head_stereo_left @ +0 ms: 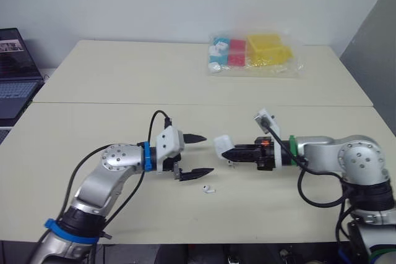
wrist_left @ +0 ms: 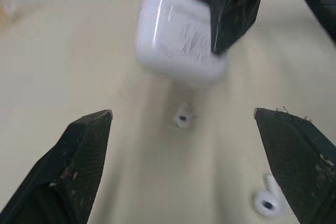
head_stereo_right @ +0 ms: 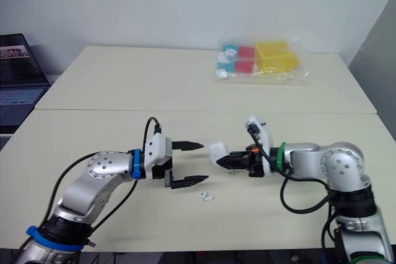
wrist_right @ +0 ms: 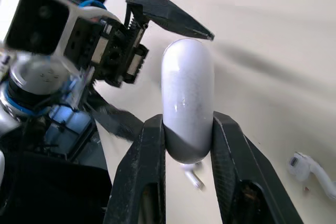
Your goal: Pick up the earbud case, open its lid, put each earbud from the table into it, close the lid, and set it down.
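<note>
My right gripper (head_stereo_left: 226, 153) is shut on the white earbud case (head_stereo_left: 222, 144), holding it a little above the table with its lid closed; its fingers (wrist_right: 149, 150) clamp the lower end of the case (wrist_right: 187, 87). My left gripper (head_stereo_left: 207, 154) stands open just left of the case, fingertips pointing at it, nothing between them. One white earbud (head_stereo_left: 208, 190) lies on the table below the left gripper's lower finger. A second earbud (wrist_left: 182, 118) lies under the held case (wrist_left: 178, 38).
A clear bag of coloured blocks (head_stereo_left: 253, 54) sits at the far right of the back table. A laptop (head_stereo_left: 12, 72) stands off the table's left side. The table's front edge (head_stereo_left: 204, 242) runs under the arms.
</note>
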`<state>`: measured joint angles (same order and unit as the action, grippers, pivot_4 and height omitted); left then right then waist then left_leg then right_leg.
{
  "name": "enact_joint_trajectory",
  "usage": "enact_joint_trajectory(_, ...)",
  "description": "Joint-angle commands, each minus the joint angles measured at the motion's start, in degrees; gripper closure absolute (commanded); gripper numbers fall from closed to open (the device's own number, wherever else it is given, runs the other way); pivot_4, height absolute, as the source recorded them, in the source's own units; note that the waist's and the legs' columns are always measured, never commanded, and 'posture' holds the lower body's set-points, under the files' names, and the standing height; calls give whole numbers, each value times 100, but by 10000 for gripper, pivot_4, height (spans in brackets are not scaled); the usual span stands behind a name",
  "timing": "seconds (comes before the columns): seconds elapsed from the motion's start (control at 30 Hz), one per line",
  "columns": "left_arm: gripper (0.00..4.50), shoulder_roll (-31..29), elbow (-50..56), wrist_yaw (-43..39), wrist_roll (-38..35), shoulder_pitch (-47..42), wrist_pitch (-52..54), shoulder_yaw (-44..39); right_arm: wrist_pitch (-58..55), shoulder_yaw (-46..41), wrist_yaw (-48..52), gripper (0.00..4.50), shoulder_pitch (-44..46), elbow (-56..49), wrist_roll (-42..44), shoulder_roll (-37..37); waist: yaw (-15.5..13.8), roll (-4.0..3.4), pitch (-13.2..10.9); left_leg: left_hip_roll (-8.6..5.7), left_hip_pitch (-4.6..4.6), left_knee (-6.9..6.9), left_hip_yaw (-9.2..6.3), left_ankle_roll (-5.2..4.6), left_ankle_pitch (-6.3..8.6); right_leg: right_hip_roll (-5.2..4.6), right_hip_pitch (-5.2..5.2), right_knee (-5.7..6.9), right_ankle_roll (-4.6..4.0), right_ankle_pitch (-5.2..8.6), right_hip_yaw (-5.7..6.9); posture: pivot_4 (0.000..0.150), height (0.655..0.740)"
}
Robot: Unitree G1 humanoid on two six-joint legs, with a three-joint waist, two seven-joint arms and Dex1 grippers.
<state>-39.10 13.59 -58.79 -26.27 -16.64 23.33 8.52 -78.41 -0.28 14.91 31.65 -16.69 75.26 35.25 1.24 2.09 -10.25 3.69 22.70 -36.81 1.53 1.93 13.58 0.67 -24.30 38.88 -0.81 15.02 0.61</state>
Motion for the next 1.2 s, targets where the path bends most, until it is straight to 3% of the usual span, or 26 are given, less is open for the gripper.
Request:
enact_joint_trajectory(0.03, 0, -227, 483, 54, -555, -286, 1155, -181, 590, 727, 1247, 37559, 347, -609, -1278, 1118, -3, -16, -10, -2, 2, -1, -2, 0, 0, 0, -2, -2, 0, 0, 2, 1500, 7400)
enact_joint_trajectory(0.33, 0, -44, 1007, 209, -162, -938, 1602, 551, 3164, 2664, 3656, 37559, 829, -1091, -4593, 2649, 23, -19, -13, -2, 16, 6, -4, -1, 1, 5, -11, -25, -2, 3, 1, 1500, 7400)
enact_joint_trajectory(0.73, 0, 481, 576, 268, 606, -1459, 1054, 1094, 3083, 2442, 4421, 37559, 1074, -1058, -4965, 2100, 23, -18, -14, -5, 14, -14, -1, 0, 1, 3, -10, -7, -1, 2, -3, 1500, 7400)
enact_joint_trajectory(1.2, 0, 766, 455, 266, 724, -1690, 1246, 1123, 2898, 2380, 4605, 37559, 1122, -1060, -5198, 1819, 24, -18, -14, -5, 12, -14, -2, 0, 1, 3, -10, -1, -1, 1, -3, 1500, 7400)
